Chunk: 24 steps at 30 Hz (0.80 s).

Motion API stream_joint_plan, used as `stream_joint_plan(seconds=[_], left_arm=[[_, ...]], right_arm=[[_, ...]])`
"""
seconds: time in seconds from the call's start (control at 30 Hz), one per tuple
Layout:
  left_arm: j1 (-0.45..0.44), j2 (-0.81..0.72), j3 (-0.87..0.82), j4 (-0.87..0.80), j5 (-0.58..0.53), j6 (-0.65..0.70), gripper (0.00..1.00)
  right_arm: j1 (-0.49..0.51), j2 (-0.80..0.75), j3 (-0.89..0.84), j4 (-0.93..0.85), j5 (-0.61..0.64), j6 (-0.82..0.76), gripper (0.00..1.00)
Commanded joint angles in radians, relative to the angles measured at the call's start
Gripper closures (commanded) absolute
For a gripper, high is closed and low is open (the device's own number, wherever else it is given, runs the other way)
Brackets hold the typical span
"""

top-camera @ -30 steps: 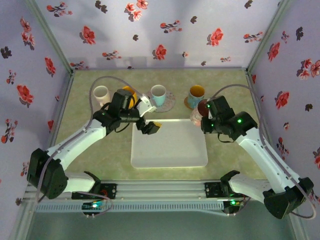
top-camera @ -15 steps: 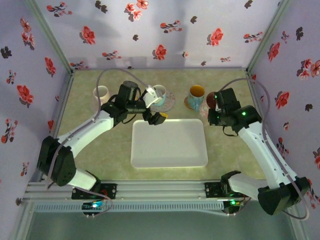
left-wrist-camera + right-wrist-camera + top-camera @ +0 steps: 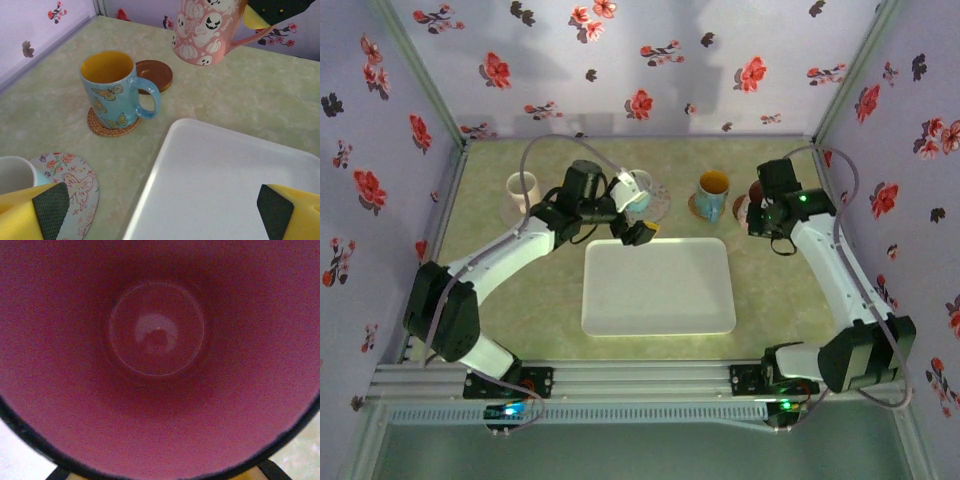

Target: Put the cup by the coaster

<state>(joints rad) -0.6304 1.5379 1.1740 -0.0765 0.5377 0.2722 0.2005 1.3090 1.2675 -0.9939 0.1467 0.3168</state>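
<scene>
From above, the right gripper [image 3: 752, 207] clamps the pink cup [image 3: 741, 212], with the blue butterfly mug [image 3: 712, 195] just to its left. The left gripper [image 3: 632, 228] hangs spread and empty over the far edge of the white tray [image 3: 658, 290], and a white cup [image 3: 638, 185] on a floral coaster [image 3: 660, 203] sits just beyond it.

The left wrist camera looks between its own parted fingers [image 3: 50, 210]. Ahead and to their left, the mug stands on a woven coaster [image 3: 100, 127]. The brown coaster [image 3: 156, 75] lies just behind the mug. Farther ahead and to the right, the pumpkin-faced pink cup appears to hang clear of the table [image 3: 260, 95], just right of that brown coaster.

The right wrist camera peers straight down into the cup's dark red interior.
</scene>
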Motion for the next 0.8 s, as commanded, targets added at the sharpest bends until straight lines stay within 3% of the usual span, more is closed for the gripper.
stream_joint_plan(seconds=[0.0, 0.77], left_arm=[[-0.002, 0.025, 0.039, 0.051, -0.011, -0.018, 0.0], [-0.103, 0.1, 0.056, 0.144, -0.074, -0.044, 0.0]], right_arm=[[-0.029, 0.016, 0.061, 0.125, 0.073, -0.019, 1.0], [-0.145, 0.226, 0.061, 0.328, 0.014, -0.011, 1.0]])
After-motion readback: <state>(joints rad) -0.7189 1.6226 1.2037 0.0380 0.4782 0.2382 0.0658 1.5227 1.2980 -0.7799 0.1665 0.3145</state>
